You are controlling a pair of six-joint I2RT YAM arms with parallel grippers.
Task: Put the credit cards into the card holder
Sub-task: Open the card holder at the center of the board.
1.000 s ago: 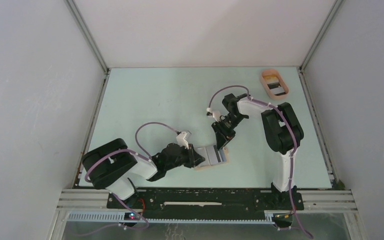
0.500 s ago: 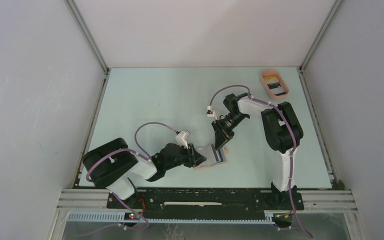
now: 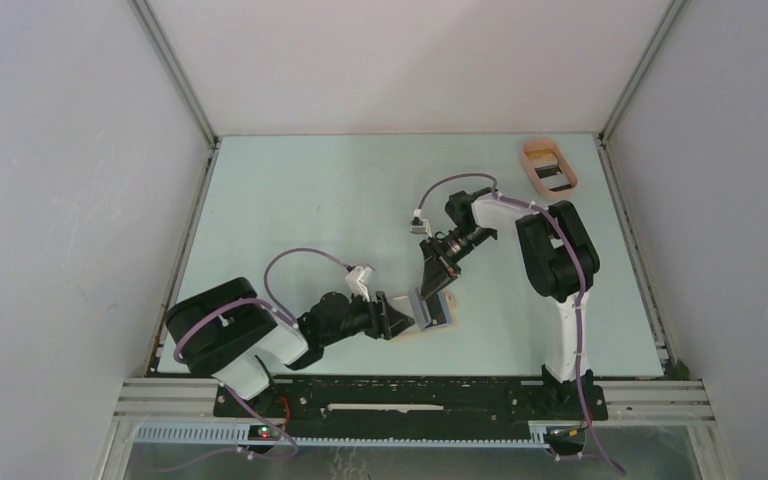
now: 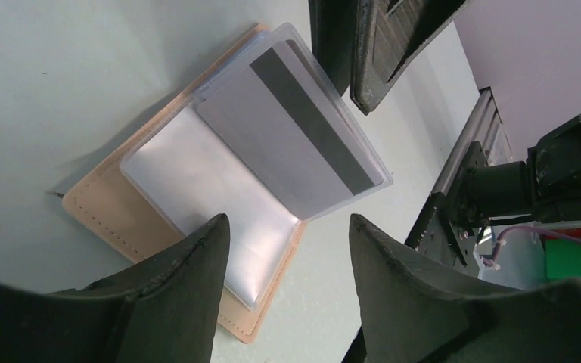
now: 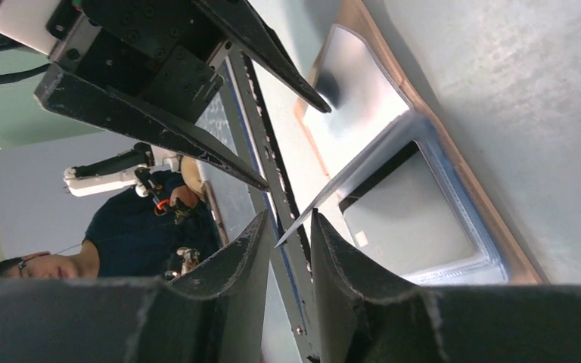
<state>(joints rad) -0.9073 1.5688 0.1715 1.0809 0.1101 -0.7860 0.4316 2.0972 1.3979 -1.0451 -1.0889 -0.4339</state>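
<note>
The tan card holder lies open near the front edge of the pale bench, a grey credit card with a dark stripe in its raised clear sleeve. The left pincer spreads wide over the holder's near end. The right pincer is nearly closed around the sleeve's thin edge; whether it grips cannot be told. The peach tray sits well apart at the far right corner, print on its cards too small to read.

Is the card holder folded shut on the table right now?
No, in the left wrist view the card holder lies spread open on the table, with a grey striped card showing in its clear sleeve.
</note>
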